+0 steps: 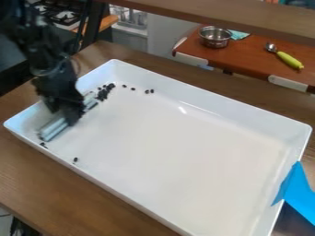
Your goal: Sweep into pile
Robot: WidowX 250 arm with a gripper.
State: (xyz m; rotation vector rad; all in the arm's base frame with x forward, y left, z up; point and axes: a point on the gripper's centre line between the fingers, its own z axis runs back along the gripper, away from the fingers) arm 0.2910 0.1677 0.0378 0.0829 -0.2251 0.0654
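Looks like the jaws are closed around the middle of the grey sweeper [53,130], only as far apart as its grip needs, though it's too dark there to tell the exact gap. The sweeper lies along one short wall of the white tray [218,109] on the bench [37,182], prob so the wall can back up the dark bits [104,91] clumped by its far end. A few loose ones sit along both long sides, so imo those corners need another pass.
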